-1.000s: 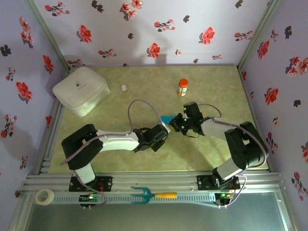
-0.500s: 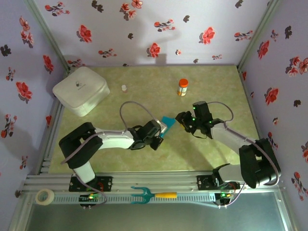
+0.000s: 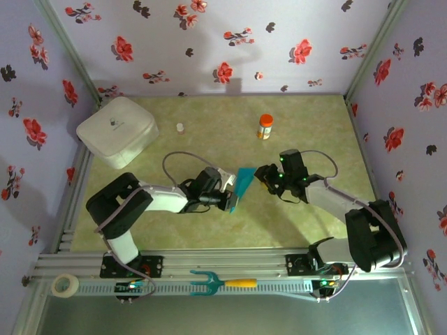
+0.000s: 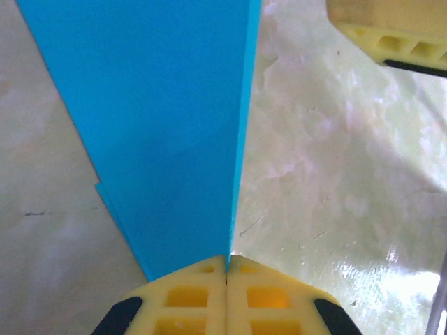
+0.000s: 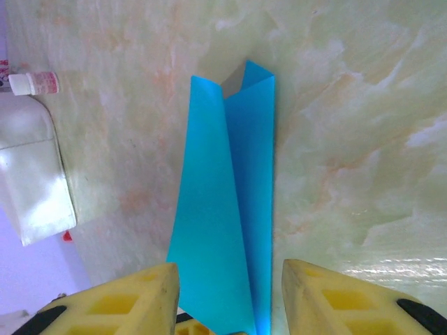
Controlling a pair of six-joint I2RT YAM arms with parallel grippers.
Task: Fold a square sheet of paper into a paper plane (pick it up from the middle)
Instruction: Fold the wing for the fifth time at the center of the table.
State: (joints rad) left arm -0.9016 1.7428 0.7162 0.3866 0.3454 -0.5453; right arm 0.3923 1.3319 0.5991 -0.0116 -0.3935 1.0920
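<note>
The teal-blue sheet of paper (image 3: 242, 185) is folded into a narrow, creased paper plane shape and stands on edge above the table. My left gripper (image 3: 227, 200) is shut on its near end; in the left wrist view the paper (image 4: 167, 125) runs up from the closed jaws (image 4: 227, 261). My right gripper (image 3: 260, 174) is open just right of the paper. In the right wrist view the paper (image 5: 223, 209) lies between its spread fingertips (image 5: 230, 279), with a gap only on the right side. One right finger (image 4: 387, 31) shows at the left wrist view's top right.
A white rounded box (image 3: 116, 130) sits at the back left, with a small bottle (image 3: 181, 128) and an orange bottle (image 3: 265, 126) along the back. A teal pronged tool (image 3: 209, 283) and a tape roll (image 3: 66, 285) lie on the front rail.
My right gripper has opened, let go of the paper and drawn back to the right. My left gripper has turned while holding the paper, which now stands more on edge.
</note>
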